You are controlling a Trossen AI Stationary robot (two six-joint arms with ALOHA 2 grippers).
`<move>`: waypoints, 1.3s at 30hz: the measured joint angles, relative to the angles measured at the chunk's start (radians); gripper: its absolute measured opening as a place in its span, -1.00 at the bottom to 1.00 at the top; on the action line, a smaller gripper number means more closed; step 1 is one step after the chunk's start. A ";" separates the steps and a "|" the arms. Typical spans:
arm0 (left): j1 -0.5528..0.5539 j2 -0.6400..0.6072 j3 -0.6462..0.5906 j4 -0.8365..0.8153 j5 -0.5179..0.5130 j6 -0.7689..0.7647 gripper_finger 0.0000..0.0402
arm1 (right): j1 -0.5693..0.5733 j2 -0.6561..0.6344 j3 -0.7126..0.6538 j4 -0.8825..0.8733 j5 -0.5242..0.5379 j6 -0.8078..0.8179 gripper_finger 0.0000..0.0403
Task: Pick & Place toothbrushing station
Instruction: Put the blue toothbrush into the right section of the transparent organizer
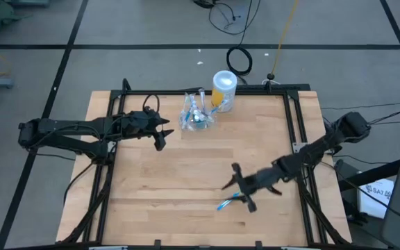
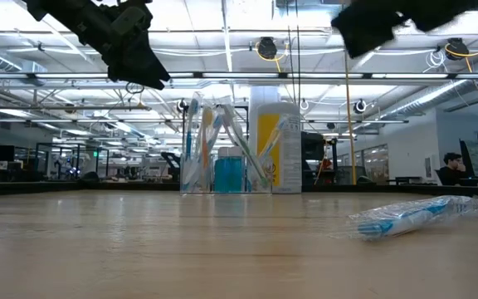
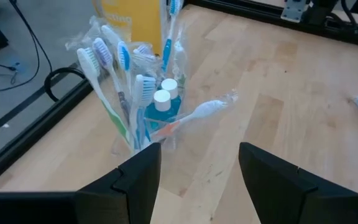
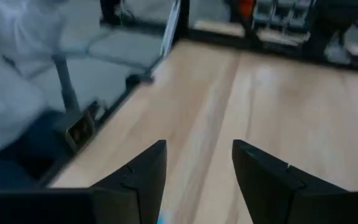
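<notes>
left to right, seen from above. the left arm reaches in from the table's left edge; the left gripper (image 1: 161, 133) hangs above the wooden table (image 1: 186, 187) with its fingers (image 3: 138, 180) spread wide and nothing between them. just ahead of those fingertips, toward the table's far edge, stands the clear plastic cup (image 1: 197, 114), upright and packed with wrapped toothbrushes (image 3: 107, 81) that fan outward, and with two small blue bottles with white caps (image 3: 161, 99) among them. in the left wrist view the cup sits just beyond the left finger, close but not touched. touching or just beside the cup, on the side away from the left gripper, stands the taller yellow container (image 1: 223, 90) with its pale lid. the right arm comes in from the table's right edge; the right gripper (image 1: 240, 189) is over the near middle of the board, its fingers (image 4: 138, 177) standing apart and empty. a wrapped blue toothbrush (image 1: 226, 203) lies flat on the wood just below and beside that gripper, well apart from the cup; in the low view it rests alone on the board (image 2: 413, 218).
</notes>
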 joint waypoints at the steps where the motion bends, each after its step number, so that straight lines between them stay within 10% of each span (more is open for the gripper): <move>1: 0.000 0.000 0.000 0.000 0.000 -0.008 0.11 | 0.023 0.010 0.001 -0.042 0.032 0.002 -0.14; 10: 0.000 0.000 0.000 0.001 -0.001 -0.013 0.11 | 0.078 0.070 0.004 -0.513 0.112 0.210 -0.14; 25: 0.000 0.000 0.000 0.000 -0.001 -0.016 0.11 | 0.078 0.067 -0.133 -0.515 0.114 0.214 -0.17; 39: 0.000 0.000 0.000 0.001 -0.001 -0.006 0.11 | 0.046 0.059 -0.193 -0.366 0.098 0.120 -0.94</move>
